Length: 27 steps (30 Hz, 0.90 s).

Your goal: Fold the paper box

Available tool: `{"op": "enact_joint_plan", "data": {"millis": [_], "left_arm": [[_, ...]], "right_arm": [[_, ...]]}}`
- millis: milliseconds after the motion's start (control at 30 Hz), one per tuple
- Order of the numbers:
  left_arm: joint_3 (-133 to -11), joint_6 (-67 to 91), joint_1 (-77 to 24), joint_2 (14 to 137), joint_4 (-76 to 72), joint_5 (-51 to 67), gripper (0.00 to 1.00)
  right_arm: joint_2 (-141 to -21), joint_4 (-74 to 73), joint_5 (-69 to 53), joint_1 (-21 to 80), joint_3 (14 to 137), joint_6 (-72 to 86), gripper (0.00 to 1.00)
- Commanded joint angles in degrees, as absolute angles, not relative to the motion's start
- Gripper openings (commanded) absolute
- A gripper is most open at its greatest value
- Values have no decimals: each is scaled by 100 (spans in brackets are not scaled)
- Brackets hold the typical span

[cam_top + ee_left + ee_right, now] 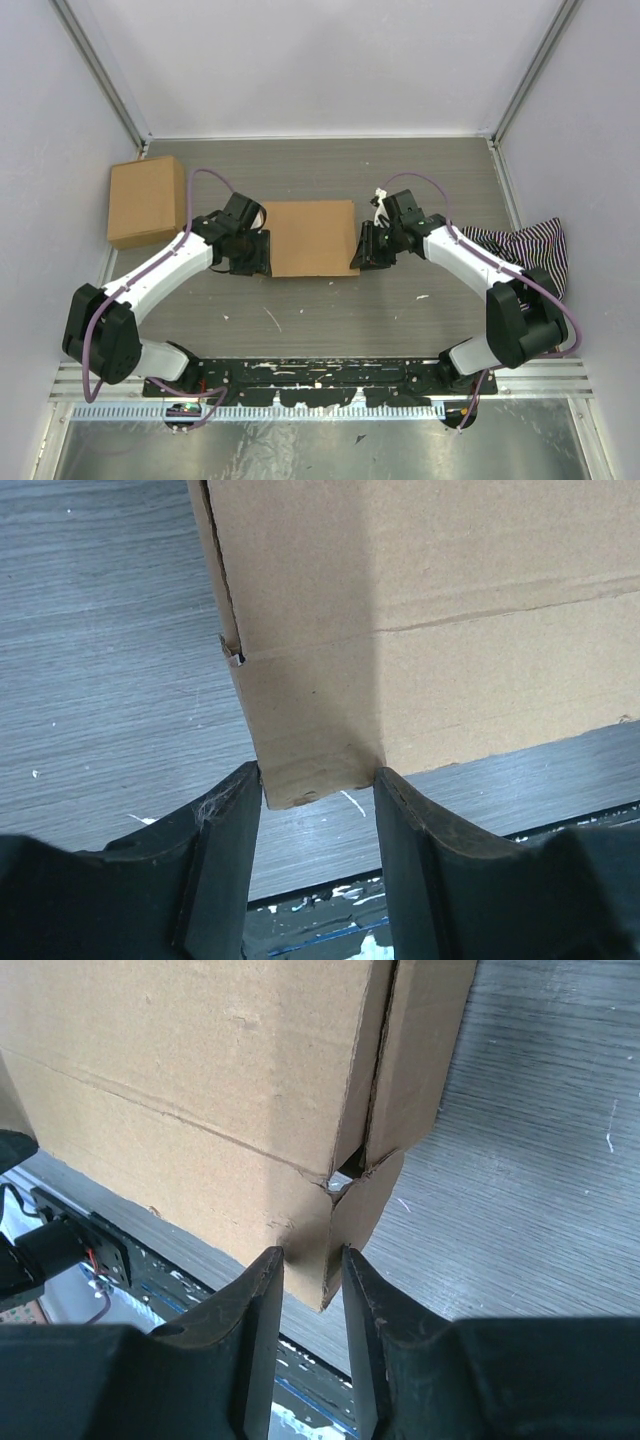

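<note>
The paper box [310,237] is a plain brown cardboard box, folded into a shallow rectangle, at the middle of the table. My left gripper [264,255] is at its left end. In the left wrist view my left gripper [318,780] has its fingers pressed on both sides of a bottom corner of the box [420,630]. My right gripper [358,250] is at the box's right end. In the right wrist view my right gripper [310,1252] pinches a corner of the box [200,1080] where a side flap [420,1050] stands slightly ajar.
A second, ready-made brown cardboard box [147,200] stands at the back left by the wall. A striped cloth [530,250] lies at the right edge. A black rail [320,375] with the arm bases runs along the near edge. Walls close in the table on three sides.
</note>
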State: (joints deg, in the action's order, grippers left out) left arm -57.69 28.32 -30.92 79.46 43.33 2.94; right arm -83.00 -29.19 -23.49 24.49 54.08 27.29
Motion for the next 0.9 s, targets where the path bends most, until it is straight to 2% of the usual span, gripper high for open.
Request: {"op": "enact_joint_plan", "data": {"millis": [0, 867], "left_arm": [[-6011, 2771, -3107, 7871, 4362, 645, 55], [-6072, 2769, -2954, 7683, 4411, 1195, 53]], "right_arm": [[-8247, -2768, -2874, 2402, 5595, 2700, 35], [-8279, -2924, -2601, 2391, 5805, 2602, 35]]}}
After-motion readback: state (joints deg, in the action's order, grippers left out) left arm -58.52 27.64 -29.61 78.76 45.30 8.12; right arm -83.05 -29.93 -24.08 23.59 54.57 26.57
